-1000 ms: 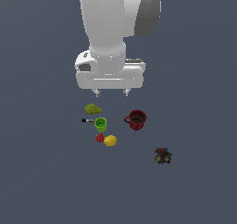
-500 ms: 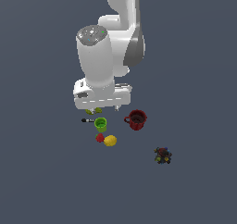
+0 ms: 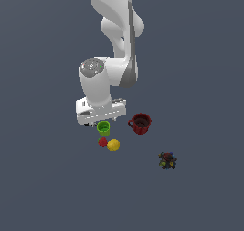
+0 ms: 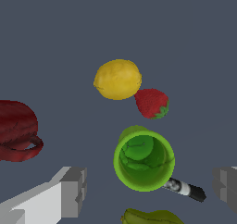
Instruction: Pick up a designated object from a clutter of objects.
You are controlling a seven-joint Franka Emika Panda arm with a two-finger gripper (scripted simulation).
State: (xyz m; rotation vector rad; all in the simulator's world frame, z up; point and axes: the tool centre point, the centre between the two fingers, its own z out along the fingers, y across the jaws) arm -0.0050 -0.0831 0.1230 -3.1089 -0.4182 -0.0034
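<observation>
My gripper (image 4: 150,190): wide open, holding nothing.
Green cup (image 4: 144,160): upright between my fingers (image 4: 74,190), untouched.
Strawberry (image 4: 152,102): just beyond cup.

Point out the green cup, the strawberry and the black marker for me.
green cup (image 4: 144,160), wrist view, on the inner wall below its rim.
strawberry (image 4: 152,103), wrist view, on the middle of its red body.
black marker (image 4: 187,189), wrist view, on the barrel beside the cup.

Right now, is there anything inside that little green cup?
The wrist view looks straight into the green cup: only its green walls and bottom show, nothing inside. The black marker pokes out beside it; its other end is hidden by the cup.
</observation>
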